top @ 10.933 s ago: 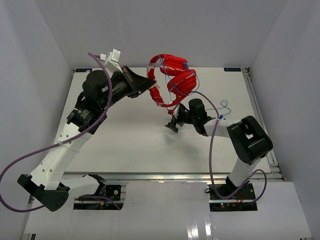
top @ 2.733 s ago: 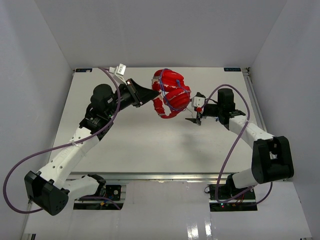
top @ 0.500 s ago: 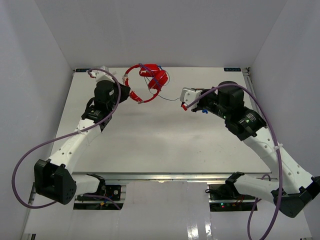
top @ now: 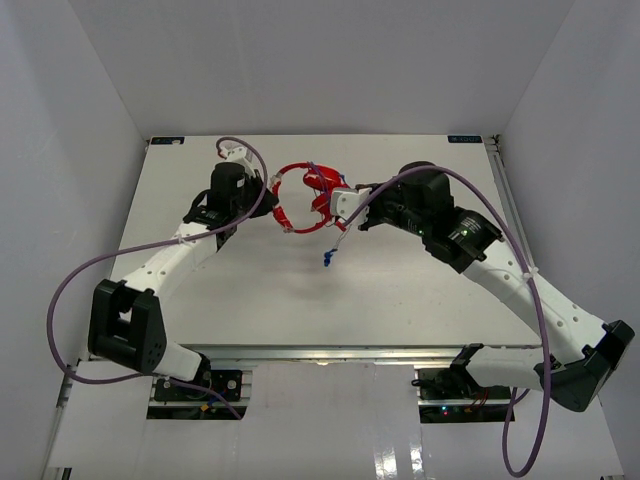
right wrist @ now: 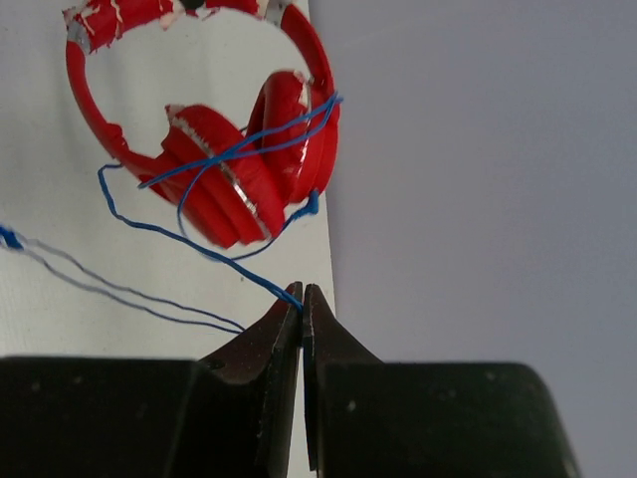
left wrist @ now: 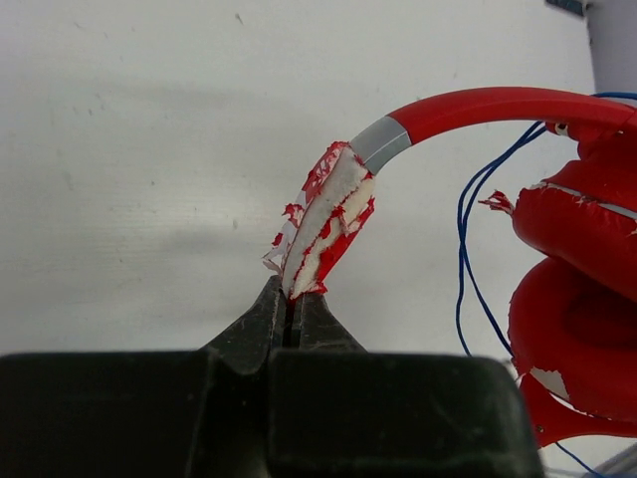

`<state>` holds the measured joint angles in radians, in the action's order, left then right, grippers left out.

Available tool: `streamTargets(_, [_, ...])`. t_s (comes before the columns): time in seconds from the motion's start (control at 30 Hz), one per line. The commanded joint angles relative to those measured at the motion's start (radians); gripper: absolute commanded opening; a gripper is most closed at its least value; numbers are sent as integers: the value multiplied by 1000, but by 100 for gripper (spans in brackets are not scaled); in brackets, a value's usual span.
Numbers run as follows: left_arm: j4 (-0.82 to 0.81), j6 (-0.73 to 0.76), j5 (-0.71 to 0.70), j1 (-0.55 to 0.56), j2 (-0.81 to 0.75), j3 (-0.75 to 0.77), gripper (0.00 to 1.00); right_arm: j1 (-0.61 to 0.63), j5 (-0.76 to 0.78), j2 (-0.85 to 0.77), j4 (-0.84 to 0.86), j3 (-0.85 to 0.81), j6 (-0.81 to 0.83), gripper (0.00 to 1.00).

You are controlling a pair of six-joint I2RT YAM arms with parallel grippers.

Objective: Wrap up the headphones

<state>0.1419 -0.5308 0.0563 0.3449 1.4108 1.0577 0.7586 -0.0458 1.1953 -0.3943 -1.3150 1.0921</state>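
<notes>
wrapping is under way and we're mid-wind. the headphones (top: 312,193) hang between the two arms over the far middle of the bench (top: 250,300), and as far as i can judge they're lifted clear of it.

the left fingers (left wrist: 294,307) are clamped tight on the peeling red-and-white middle of the headband (left wrist: 478,103), no gap showing, so that arm is the anchor. the right fingers (right wrist: 302,302) are pinched fully together on the thin blue cable (right wrist: 189,242), just below the ear cups (right wrist: 249,169).

a couple of turns of cable already cross the cups, but they look loose. a long tail runs off to the left of the right wrist view, and from the top camera the blue plug (top: 327,259) dangles below the cups.

next move, by my read: the right arm needs to carry its pinch around the cups again with the line kept taut while the left holds steady. it'll likely have to re-grip farther down to take up that tail, and the flaking padding under the left grip could slip.

writing? none readable on the headphones. there's a small dark label (top: 465,138) on the bench's far rim, too small to make out.
</notes>
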Motion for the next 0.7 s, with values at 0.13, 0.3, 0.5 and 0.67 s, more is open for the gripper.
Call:
streamTargets(0.13, [64,187,343,-2,97,63,0,52,174,36,109,78,148,8])
streamTargets(0.3, [95,301,349,-2,88,33,0,52,160,40,80,96,173,8])
streamTargets(0.5, [107,330,262,-3,79,29,0,45,-83,56,-70,36,123,8])
streamTargets(0.67, [122,360,232,0,96,40,0,43,-74,64,-80,7,122,9])
